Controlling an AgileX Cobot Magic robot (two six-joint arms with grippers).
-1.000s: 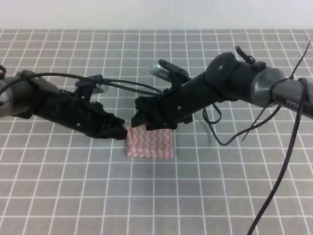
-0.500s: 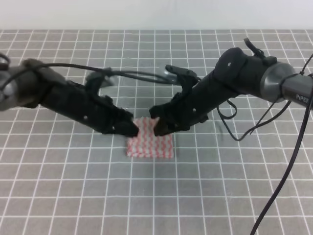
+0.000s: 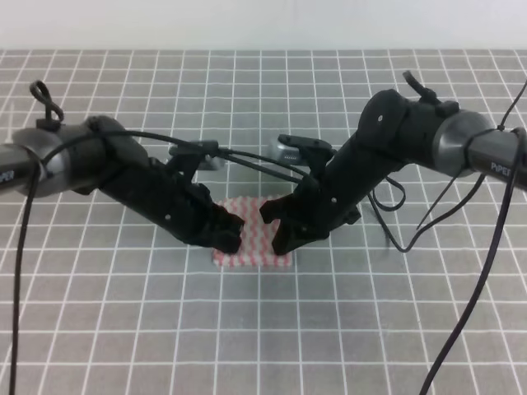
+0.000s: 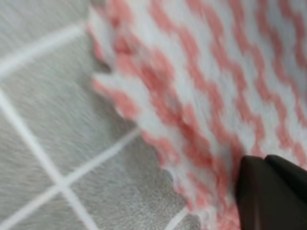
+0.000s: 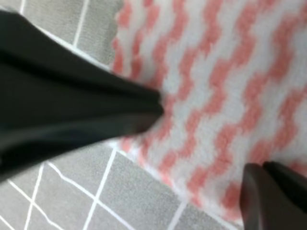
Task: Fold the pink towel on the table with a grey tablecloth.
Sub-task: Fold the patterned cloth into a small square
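The pink towel [image 3: 251, 239] lies flat near the middle of the worktop [image 3: 263, 329], which is covered by a grey cloth with a grid of thin white lines. In the high view the towel looks like a small folded rectangle, and both arms partly hide it.

The left tool [image 3: 224, 239] comes down from the left side and its tip is on the left part of the towel. In the left wrist view only one dark fingertip [image 4: 271, 191] shows, touching the towel close to its scalloped edge. I cannot tell if this tool is open or closed.

The right tool [image 3: 276, 226] comes down from the right side and its tip is on the right part of the towel, just beside the left tool. In the right wrist view its two dark fingers [image 5: 72, 105] stand apart, with striped towel between them, so it looks open. Both fingertips are on the towel surface, near its edge.
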